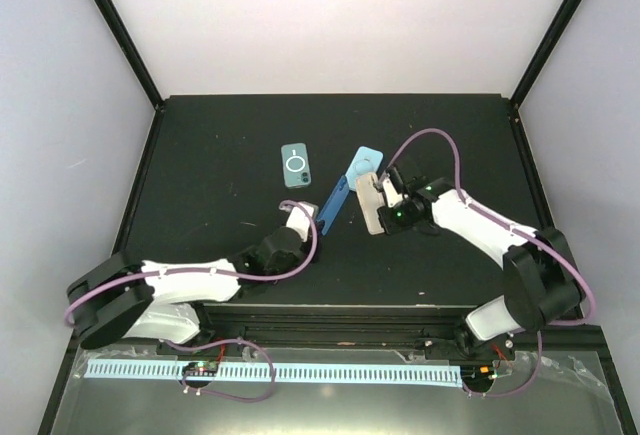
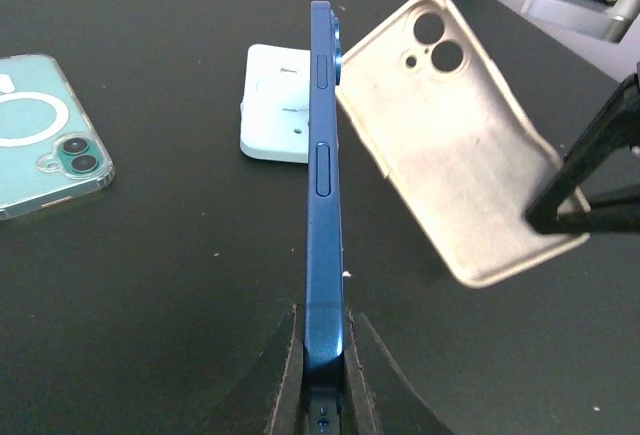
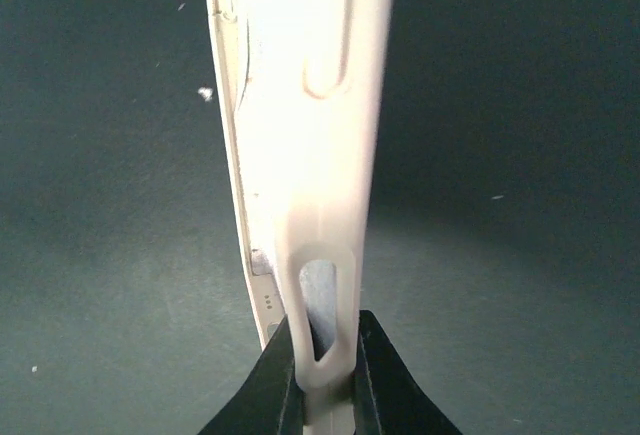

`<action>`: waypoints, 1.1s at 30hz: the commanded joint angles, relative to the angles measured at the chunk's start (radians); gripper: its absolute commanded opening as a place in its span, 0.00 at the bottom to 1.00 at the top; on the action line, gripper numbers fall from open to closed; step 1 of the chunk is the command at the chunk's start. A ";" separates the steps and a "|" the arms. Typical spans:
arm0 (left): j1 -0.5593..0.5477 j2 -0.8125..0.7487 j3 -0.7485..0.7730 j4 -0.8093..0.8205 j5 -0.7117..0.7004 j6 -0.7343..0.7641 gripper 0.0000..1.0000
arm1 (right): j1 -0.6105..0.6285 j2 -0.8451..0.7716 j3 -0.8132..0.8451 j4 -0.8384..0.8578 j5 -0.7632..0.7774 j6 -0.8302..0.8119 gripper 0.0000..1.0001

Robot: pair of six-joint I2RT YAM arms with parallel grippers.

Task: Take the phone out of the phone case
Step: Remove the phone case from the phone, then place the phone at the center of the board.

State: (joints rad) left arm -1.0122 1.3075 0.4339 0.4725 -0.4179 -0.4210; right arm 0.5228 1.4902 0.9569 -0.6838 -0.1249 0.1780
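Phone and case apart: the blue phone (image 1: 336, 201) is held just left of its cream phone case (image 1: 371, 211) above the middle of the black table (image 1: 220, 135), 1 item per arm. The left gripper (image 2: 325, 330) is clamped tight on the phone's near end. That arm's wrist camera shows the handset edge-on with 2 side buttons, and, unlike the overhead view, the case's empty inside and 2 lens holes. The right gripper (image 3: 325, 335) is pinched shut on the case's rim, and its own camera catches only that thin edge and a slot. A teal phone in a clear cover (image 1: 296, 165) lies far left, and a pale blue phone case lies just beyond the pair.
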 commanded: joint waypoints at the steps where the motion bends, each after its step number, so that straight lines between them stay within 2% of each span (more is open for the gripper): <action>1: 0.009 -0.125 -0.032 0.003 0.037 -0.016 0.01 | -0.045 -0.071 0.028 -0.002 0.085 -0.092 0.01; 6: 0.008 -0.218 -0.057 -0.059 0.101 0.019 0.02 | -0.165 -0.087 0.025 -0.020 0.040 -0.218 0.01; 10: 0.006 -0.290 -0.083 -0.095 0.120 0.028 0.01 | -0.345 -0.035 0.105 -0.100 -0.112 -0.434 0.01; 13: 0.005 -0.337 -0.097 -0.124 0.129 0.045 0.02 | -0.471 0.039 0.196 -0.193 -0.178 -0.510 0.01; 19: -0.001 -0.376 -0.101 -0.178 0.149 0.069 0.01 | -0.627 0.271 0.407 -0.345 -0.157 -0.644 0.01; 24: -0.007 -0.375 -0.101 -0.183 0.171 0.076 0.02 | -0.774 0.450 0.570 -0.442 -0.207 -0.693 0.01; 33: -0.011 -0.336 -0.098 -0.175 0.173 0.082 0.02 | -0.894 0.777 0.889 -0.645 -0.251 -0.741 0.01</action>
State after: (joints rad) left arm -1.0168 0.9581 0.3191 0.2447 -0.2604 -0.3546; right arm -0.3557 2.1838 1.7374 -1.2121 -0.3519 -0.5190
